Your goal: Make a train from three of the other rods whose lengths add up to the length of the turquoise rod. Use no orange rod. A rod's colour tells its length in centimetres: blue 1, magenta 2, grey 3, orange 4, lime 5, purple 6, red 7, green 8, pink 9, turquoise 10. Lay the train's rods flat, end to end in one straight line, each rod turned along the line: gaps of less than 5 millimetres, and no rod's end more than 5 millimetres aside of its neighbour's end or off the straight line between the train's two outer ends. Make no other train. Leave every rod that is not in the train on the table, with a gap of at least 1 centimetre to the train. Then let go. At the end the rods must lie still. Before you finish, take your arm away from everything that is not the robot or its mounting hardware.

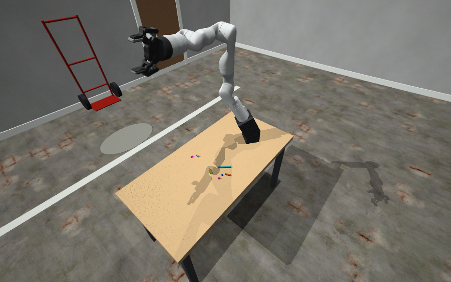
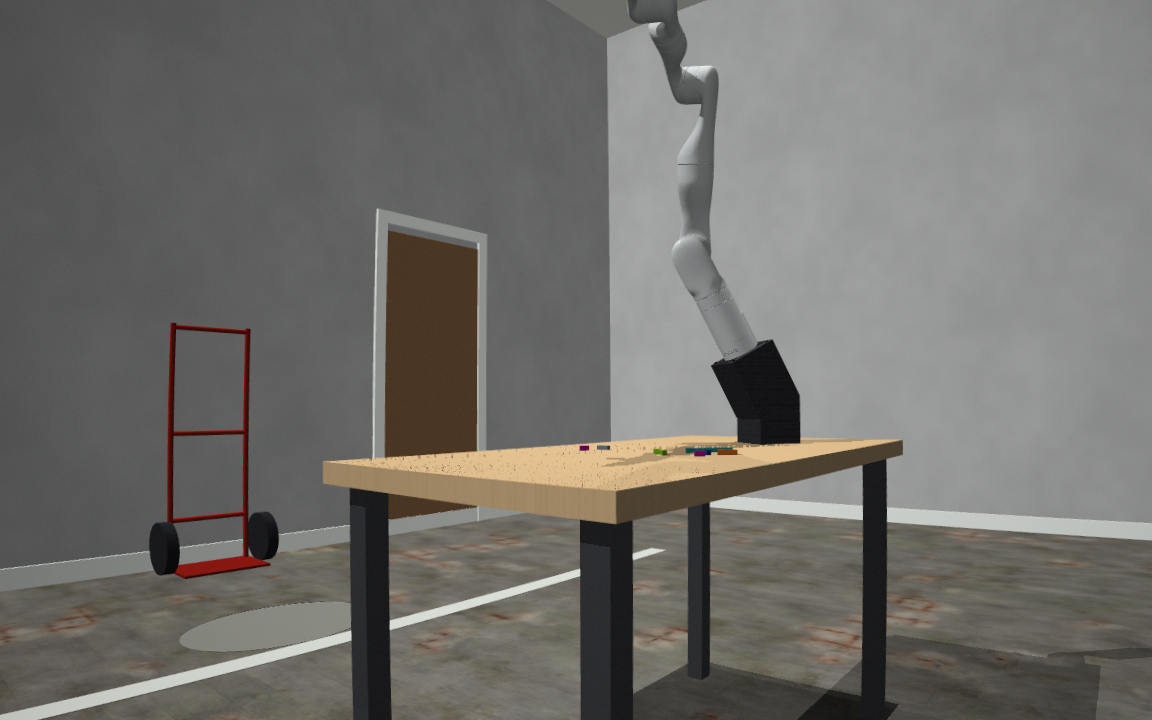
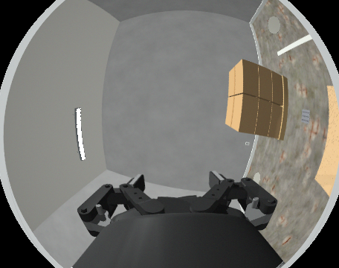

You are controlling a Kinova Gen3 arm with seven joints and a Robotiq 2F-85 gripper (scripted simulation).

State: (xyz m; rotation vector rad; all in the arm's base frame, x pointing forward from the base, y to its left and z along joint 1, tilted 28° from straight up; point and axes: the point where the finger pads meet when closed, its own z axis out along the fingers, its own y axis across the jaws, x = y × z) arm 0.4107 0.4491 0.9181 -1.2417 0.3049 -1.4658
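My gripper is open and empty, raised high above the table and pointing sideways. The turquoise rod lies near the table's middle. The lime rod lies left of it at another angle. The orange rod, the small blue rod and one magenta rod lie close together on the front side of the turquoise rod. The other magenta rod and the grey rod lie side by side, farther back left.
The wooden table carries the arm's black base at its far end. The arm's shadow crosses the rods' area. A red hand truck stands by the wall. Stacked boxes show in the wrist view.
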